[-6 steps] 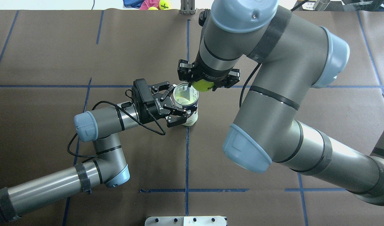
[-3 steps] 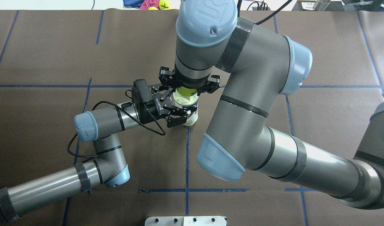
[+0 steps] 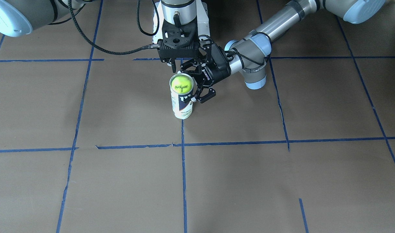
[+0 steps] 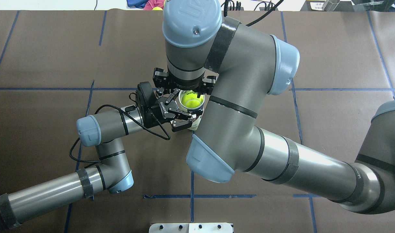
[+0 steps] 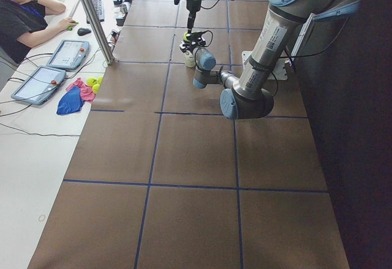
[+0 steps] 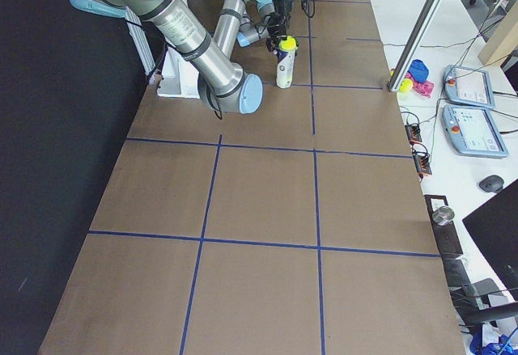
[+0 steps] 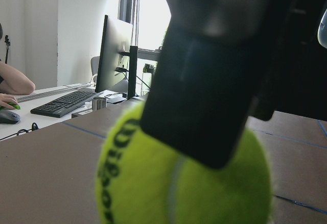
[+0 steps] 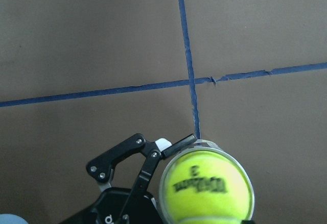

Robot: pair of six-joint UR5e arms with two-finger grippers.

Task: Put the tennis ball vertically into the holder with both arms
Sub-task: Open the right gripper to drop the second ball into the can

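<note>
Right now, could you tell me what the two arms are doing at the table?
The left gripper clamps the clear holder, which stands upright on the table. The right gripper hangs above it with the tennis ball sitting in the holder's mouth, not yet dropped inside. One finger lies against the ball; whether it grips, I cannot tell.

Robotics lab: grid-taped table point(image 5: 190, 149), teach pendants point(image 5: 66, 54), monitor point(image 7: 115, 55).

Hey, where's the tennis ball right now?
The tennis ball sits in the open top of the upright can, left of centre in the front-facing view; the left gripper holds the can from that view's right.
</note>
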